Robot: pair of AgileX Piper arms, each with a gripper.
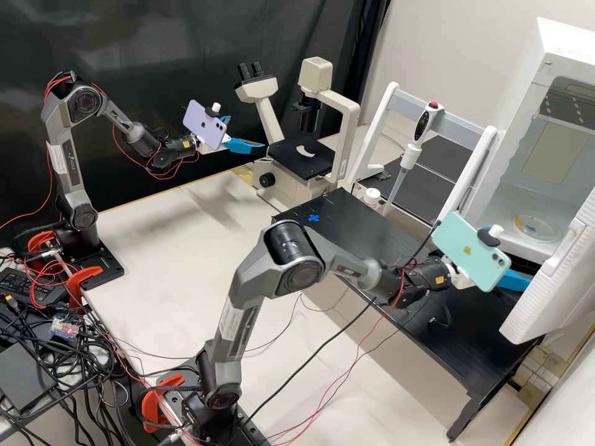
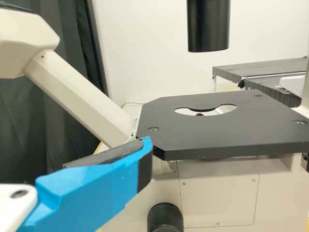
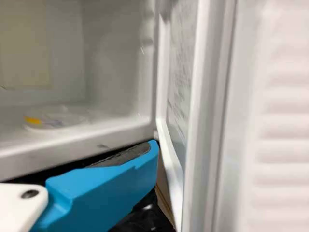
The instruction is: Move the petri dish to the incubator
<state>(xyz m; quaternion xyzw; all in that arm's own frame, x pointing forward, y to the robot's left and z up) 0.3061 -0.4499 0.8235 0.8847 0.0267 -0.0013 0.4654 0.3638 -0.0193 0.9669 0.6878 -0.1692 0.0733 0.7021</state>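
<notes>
Bright, diffuse light fell from above, leaving soft-edged shadows on the pale desk (image 1: 161,266). Inside the incubator (image 1: 570,46) it was dimmer, while its open door (image 3: 280,121) looked nearly washed out. A faint sheen streaked the dark curtain (image 1: 155,37).

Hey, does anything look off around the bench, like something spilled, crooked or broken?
No spill or damage stands out. The petri dish lies flat in the incubator, its door open. What looks messy is the tangled heap of black and red cables at the high view's left edge.
</notes>
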